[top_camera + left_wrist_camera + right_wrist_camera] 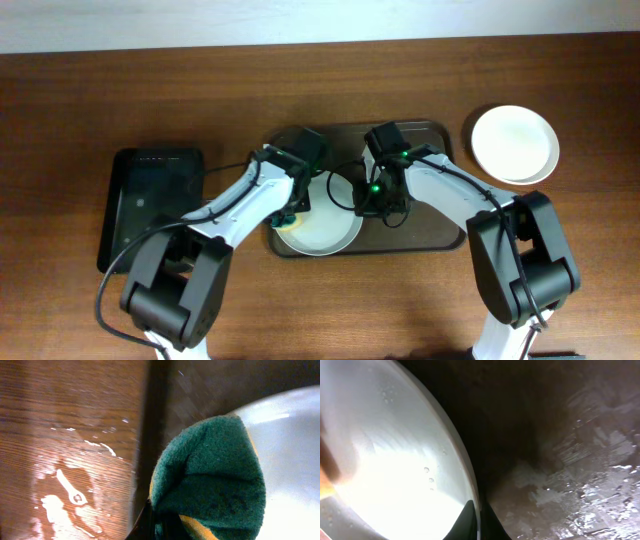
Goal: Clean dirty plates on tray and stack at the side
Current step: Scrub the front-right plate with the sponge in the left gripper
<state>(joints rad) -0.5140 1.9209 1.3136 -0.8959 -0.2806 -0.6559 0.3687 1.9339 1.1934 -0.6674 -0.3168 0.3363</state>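
Note:
A white plate [325, 228] lies on the dark brown tray [440, 235], at its front left. My left gripper [290, 212] is shut on a green and yellow sponge [210, 475] that is moving over the plate's left edge [290, 460]. My right gripper [372, 200] is shut on the plate's right rim [476, 510], one finger inside and one outside. The plate's wet white surface [385, 460] fills the left of the right wrist view. Stacked white plates [514, 143] sit on the table to the right of the tray; how many I cannot tell.
A smaller black tray [150, 205] lies on the wooden table to the left. White foamy smears [60, 505] mark the table beside the brown tray's left rim [150, 435]. The tray floor [580, 460] is wet and smeared.

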